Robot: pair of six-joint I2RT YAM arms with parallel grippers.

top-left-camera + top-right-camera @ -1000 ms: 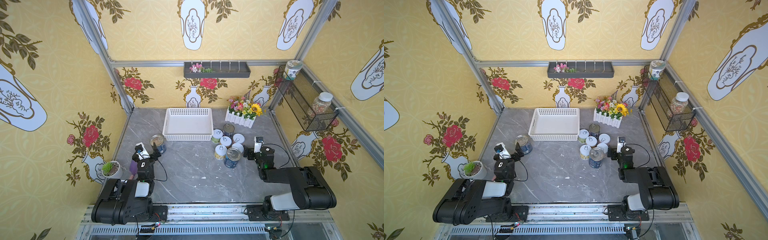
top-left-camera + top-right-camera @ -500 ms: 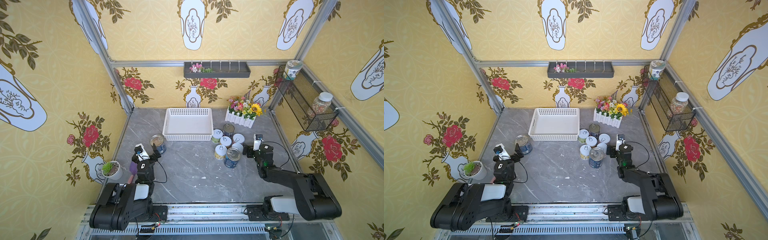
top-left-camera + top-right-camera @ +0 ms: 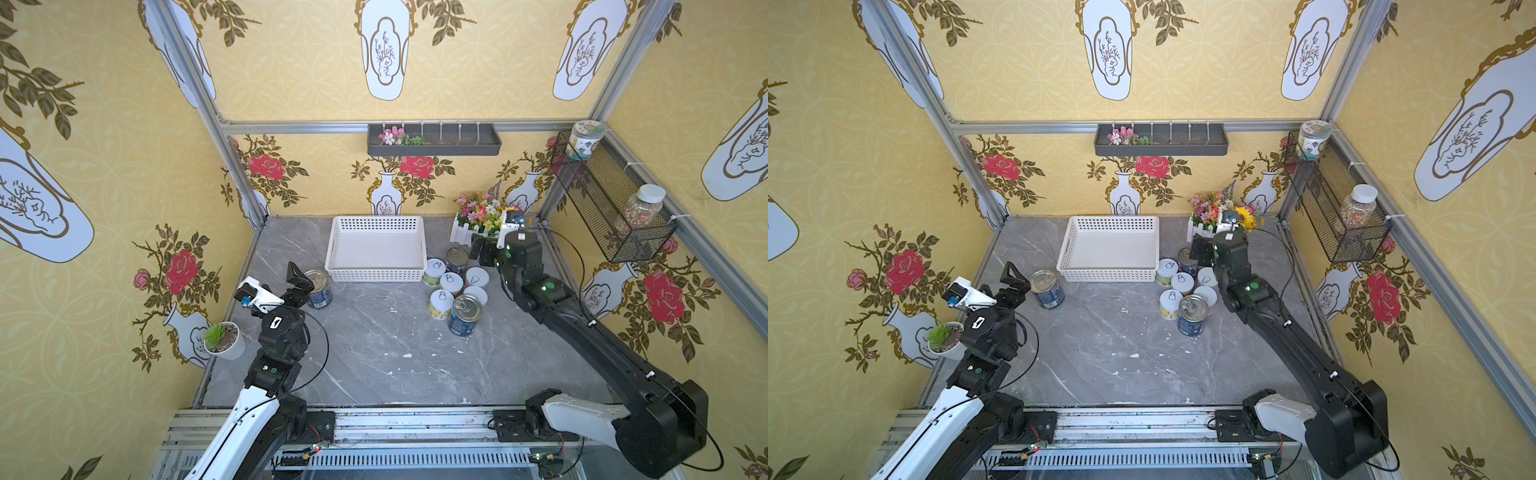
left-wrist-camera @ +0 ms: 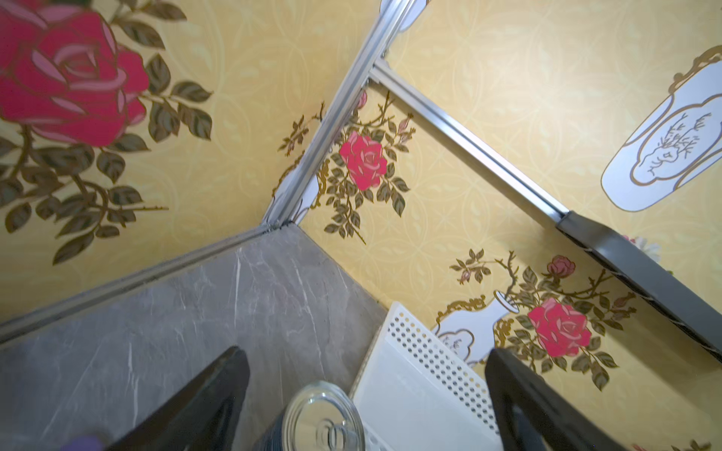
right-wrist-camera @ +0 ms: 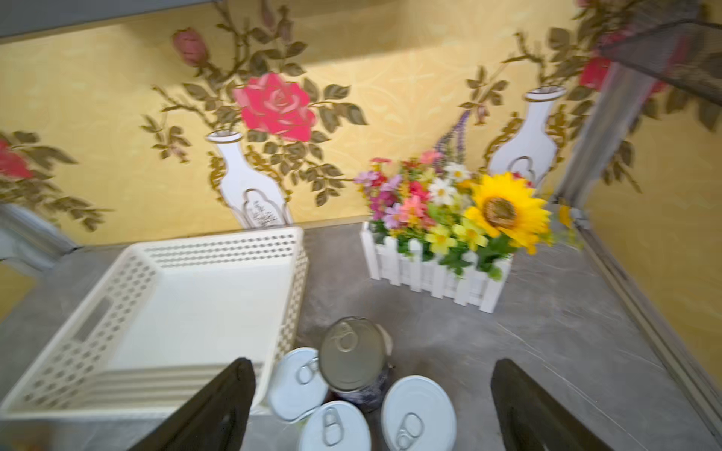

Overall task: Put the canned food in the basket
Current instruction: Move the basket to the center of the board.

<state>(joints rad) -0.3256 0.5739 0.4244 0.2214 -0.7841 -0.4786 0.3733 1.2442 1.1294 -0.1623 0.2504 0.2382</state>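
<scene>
Where the cans stand, top views: seven cans [image 3: 451, 283] huddle just right of the basket [image 3: 376, 275], two of them blue and five small with white lids. A lone blue can [image 3: 319, 287] stands at the basket's near left corner, too close to tell whether it touches.
Pointing, top views: every can is upright, lid and pull tab up. The basket's mouth faces up and its long side seems to run left to right.
Left gripper, top views: the left gripper [image 3: 301, 282] sits just left of the lone blue can and carries nothing.
Right gripper, top views: the right gripper [image 3: 478, 253] hangs over the far right of the huddle, close to the flower box [image 3: 464, 237].
Room, top views: the grey table [image 3: 374, 353] spreads wide on the near side of the cans. A potted plant [image 3: 220, 338] sits at the left edge. The flower box and the right wall hem in the huddle.
Left wrist view: the fingers [image 4: 203, 402] are spread wide with nothing gripped. The lone blue can [image 4: 322, 419] shows lid up between them, and the basket's holed wall [image 4: 437, 351] is right beside it.
Right wrist view, blurred: the fingers [image 5: 218, 402] are spread wide and hold nothing. The far blue can [image 5: 351, 353] stands upright in line between them, with three white lids nearer. The basket [image 5: 90, 324] lies to the left. A strip of table separates the cans from the flower box [image 5: 429, 273].
</scene>
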